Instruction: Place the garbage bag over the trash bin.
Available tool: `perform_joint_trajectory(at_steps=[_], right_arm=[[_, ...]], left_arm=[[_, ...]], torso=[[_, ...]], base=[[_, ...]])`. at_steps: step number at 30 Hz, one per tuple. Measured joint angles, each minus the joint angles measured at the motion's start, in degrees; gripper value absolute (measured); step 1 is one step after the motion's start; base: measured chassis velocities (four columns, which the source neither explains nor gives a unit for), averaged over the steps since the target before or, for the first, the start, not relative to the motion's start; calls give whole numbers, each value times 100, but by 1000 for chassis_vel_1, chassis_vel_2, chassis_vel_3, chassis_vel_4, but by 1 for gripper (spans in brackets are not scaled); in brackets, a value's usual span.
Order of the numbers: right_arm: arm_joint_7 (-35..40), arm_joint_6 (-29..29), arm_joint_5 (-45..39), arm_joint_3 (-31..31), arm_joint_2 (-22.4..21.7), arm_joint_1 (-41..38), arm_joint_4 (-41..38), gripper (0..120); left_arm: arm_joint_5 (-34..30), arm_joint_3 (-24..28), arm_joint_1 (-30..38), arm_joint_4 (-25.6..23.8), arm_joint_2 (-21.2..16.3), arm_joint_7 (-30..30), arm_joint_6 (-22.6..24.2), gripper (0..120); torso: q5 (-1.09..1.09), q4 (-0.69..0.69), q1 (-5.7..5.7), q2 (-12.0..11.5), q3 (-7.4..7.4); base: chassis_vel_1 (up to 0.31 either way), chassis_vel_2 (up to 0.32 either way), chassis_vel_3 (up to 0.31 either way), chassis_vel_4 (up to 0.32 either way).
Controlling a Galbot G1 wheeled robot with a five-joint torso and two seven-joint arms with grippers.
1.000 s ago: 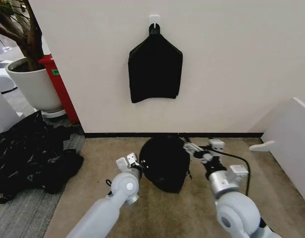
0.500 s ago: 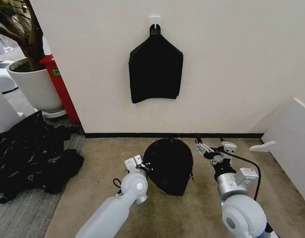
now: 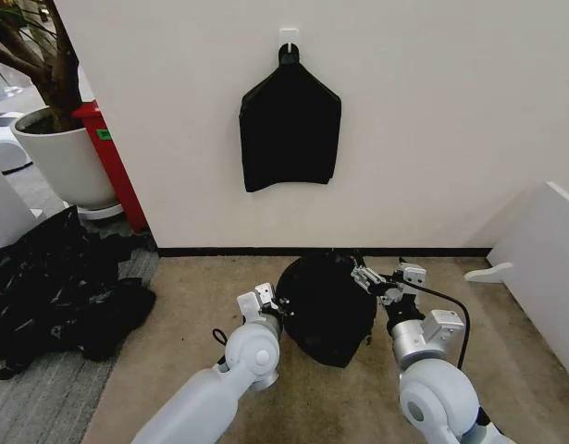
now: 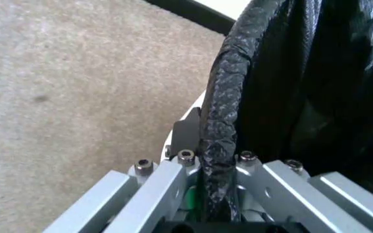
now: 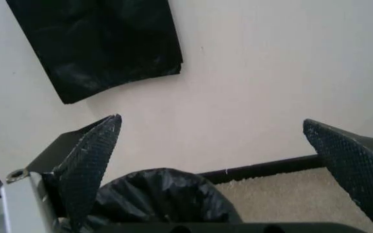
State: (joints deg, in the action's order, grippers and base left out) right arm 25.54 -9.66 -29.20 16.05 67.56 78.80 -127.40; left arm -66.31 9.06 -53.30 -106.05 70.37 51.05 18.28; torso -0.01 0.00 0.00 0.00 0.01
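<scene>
The garbage bag point(image 3: 326, 310) is a glossy black dome on the carpet near the wall, draped over the trash bin and hiding it in the head view. My left gripper point(image 3: 268, 299) sits at the bag's left edge. In the left wrist view this gripper point(image 4: 213, 150) is shut on the bag's rolled rim point(image 4: 220, 111), and a sliver of the cream-white trash bin point(image 4: 198, 103) shows beside it. My right gripper point(image 3: 367, 276) is at the bag's upper right edge. In the right wrist view its textured fingers point(image 5: 93, 160) are spread wide open above the bag point(image 5: 163, 196), holding nothing.
A flat black bundle point(image 3: 290, 129) hangs from a wall hook above. A big black plastic heap point(image 3: 62, 296) lies on the floor at the left, behind it a white plant pot point(image 3: 67, 162) and a red object point(image 3: 113, 171). A white panel point(image 3: 543, 268) stands at the right.
The bag-covered bin has shifted right. My left gripper followed it, still shut on the rim. My right gripper pulled away from the bag's edge, then came back close to it.
</scene>
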Motion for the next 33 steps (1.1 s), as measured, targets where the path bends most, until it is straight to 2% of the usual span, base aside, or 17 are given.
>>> perform_joint_trajectory(at_steps=[6,26,28,30,33], right_arm=[[32,-5,-13,-10,29,-35,116,100],[75,-8,-27,-6,3,-103,255,100],[69,-9,-27,-4,2,-102,275,100],[67,-9,-27,-4,4,-99,279,100],[66,-9,-29,-4,15,-96,280,100]], left_arm=[[-306,-58,33,43,5,362,209,1],[-255,-225,-122,237,-34,412,397,1],[-256,-230,-130,226,-40,412,394,8],[-257,-232,-134,222,-43,407,389,10],[-215,-245,-148,203,-76,309,360,25]], torso=[[1,0,0,0,-1],[1,1,0,0,-1],[1,0,0,0,-1],[1,0,0,0,-1],[0,0,0,0,-1]], base=[[0,0,0,0],[0,0,0,0],[0,0,0,0],[0,0,0,0],[0,0,0,0]])
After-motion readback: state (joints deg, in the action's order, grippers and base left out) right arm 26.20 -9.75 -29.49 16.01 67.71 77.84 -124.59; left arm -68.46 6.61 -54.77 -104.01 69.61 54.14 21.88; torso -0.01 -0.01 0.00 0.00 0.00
